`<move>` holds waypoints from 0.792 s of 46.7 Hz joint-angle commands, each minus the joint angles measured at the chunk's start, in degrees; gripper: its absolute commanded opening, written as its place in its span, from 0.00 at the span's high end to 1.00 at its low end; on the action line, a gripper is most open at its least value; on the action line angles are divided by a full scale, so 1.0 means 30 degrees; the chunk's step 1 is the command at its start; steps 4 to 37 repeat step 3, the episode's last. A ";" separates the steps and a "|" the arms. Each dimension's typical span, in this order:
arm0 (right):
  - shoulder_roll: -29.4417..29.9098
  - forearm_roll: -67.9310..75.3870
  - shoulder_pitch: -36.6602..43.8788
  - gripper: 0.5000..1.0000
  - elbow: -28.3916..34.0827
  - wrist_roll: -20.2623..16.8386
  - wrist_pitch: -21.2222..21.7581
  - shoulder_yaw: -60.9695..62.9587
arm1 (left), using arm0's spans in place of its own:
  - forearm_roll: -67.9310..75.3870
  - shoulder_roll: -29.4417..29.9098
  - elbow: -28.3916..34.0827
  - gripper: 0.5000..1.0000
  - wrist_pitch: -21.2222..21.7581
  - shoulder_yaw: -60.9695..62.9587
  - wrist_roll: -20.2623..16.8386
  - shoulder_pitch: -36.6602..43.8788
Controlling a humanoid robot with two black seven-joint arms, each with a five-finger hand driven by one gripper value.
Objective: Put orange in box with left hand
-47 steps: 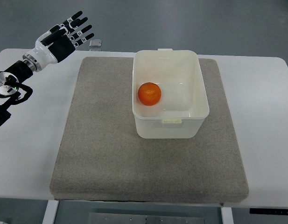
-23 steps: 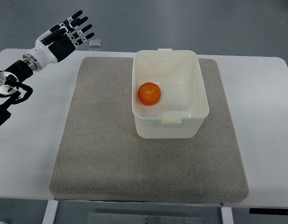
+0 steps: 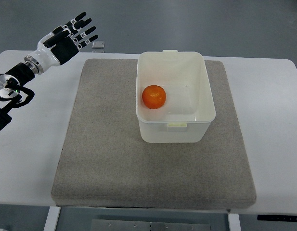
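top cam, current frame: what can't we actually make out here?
- Right arm and hand: not in the top view at all, outside the frame.
- Left arm: cut off by the left edge; only the forearm and the open left hand show.
- Small object at the table's far edge: too small to identify.
- Orange: its underside is hidden, so contact with the floor of the box is not directly seen.

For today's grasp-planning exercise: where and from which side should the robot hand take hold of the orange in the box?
Grip the orange across its widest part, from above. It sits low against the left wall of the white box, whose walls block side approaches; its round shape suits opposed fingers.
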 commanded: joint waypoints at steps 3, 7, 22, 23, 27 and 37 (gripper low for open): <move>0.0000 0.0014 0.0000 0.15 -0.0001 0.0006 -0.0033 -0.0001 | -0.0005 -0.0031 0.0001 0.01 0.0022 0.0005 -0.0009 -0.0039; 0.0000 0.0014 0.0000 0.15 -0.0001 0.0006 -0.0033 -0.0001 | -0.0005 -0.0031 0.0001 0.01 0.0022 0.0005 -0.0009 -0.0039; 0.0000 0.0014 0.0000 0.15 -0.0001 0.0006 -0.0033 -0.0001 | -0.0005 -0.0031 0.0001 0.01 0.0022 0.0005 -0.0009 -0.0039; 0.0000 0.0014 0.0000 0.15 -0.0001 0.0006 -0.0033 -0.0001 | -0.0005 -0.0031 0.0001 0.01 0.0022 0.0005 -0.0009 -0.0039; 0.0000 0.0014 0.0000 0.15 -0.0001 0.0006 -0.0033 -0.0001 | -0.0005 -0.0031 0.0001 0.01 0.0022 0.0005 -0.0009 -0.0039; 0.0000 0.0014 0.0000 0.15 -0.0001 0.0006 -0.0033 -0.0001 | -0.0005 -0.0031 0.0001 0.01 0.0022 0.0005 -0.0009 -0.0039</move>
